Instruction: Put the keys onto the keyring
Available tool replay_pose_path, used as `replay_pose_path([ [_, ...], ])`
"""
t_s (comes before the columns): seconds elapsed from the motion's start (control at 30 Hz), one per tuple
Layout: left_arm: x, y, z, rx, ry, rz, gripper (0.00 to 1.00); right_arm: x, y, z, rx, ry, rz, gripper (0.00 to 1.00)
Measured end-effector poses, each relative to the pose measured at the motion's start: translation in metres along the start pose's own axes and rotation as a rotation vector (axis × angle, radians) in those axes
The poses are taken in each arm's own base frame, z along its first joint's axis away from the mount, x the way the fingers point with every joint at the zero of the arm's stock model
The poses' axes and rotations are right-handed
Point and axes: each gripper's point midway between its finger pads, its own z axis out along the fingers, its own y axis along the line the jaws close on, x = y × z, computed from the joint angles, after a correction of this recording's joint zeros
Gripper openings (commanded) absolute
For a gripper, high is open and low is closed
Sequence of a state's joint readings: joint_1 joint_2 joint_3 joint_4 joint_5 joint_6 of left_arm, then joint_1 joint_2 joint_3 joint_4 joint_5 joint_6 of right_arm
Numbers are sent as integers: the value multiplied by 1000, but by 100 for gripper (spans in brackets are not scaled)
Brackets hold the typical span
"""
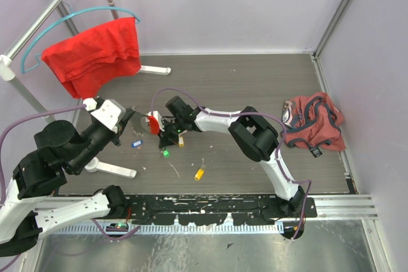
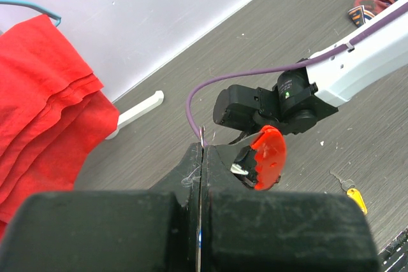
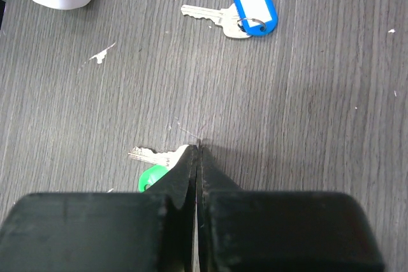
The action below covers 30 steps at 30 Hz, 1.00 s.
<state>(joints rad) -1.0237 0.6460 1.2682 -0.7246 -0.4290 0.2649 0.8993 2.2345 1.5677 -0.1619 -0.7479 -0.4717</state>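
Observation:
My left gripper (image 2: 202,148) is shut on the thin metal loop of the keyring, and a sliver of wire pokes out past its tips. The keyring's red plastic part (image 2: 268,156) hangs just right of the fingers, also seen from above as the keyring (image 1: 153,123) beside the left gripper (image 1: 132,120). My right gripper (image 3: 198,146) is shut down at the table, with a speck of metal between its tips. The green key (image 3: 152,157) lies against its left finger, its head hidden. A blue key (image 3: 245,9) lies farther off. A yellow key (image 1: 181,141) and an orange one (image 1: 199,174) lie nearby.
A red cloth (image 1: 95,52) hangs on a hanger at the back left. The rack's white feet (image 1: 113,169) rest on the table by the left arm. A crumpled garment (image 1: 312,122) lies at the right. White flecks dot the wood surface.

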Motion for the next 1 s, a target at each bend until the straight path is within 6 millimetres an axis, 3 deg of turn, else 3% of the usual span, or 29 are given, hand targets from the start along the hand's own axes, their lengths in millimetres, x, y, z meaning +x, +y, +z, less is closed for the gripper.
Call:
replay_pose_path([
  [0.37,0,0,0,0,0,0,0,4,-4,-7,21,-24,47,1],
  [0.53,0,0,0,0,0,0,0,-1,-5,-22,54,-59,84,1],
  [0.7,1,-1,1,-1,3,1,0,-9,-2,-56,112,-114,128,1],
  [0.83,3,-2,3,1,5,3,0,-28,5,-93,173,-180,139,1],
  [0.93,-1,-3,7,1,-3,-1,7,-44,11,-122,227,-233,132,1],
  [1.0,-2,-5,10,6,-5,-1,1,-56,19,-145,264,-272,125,1],
])
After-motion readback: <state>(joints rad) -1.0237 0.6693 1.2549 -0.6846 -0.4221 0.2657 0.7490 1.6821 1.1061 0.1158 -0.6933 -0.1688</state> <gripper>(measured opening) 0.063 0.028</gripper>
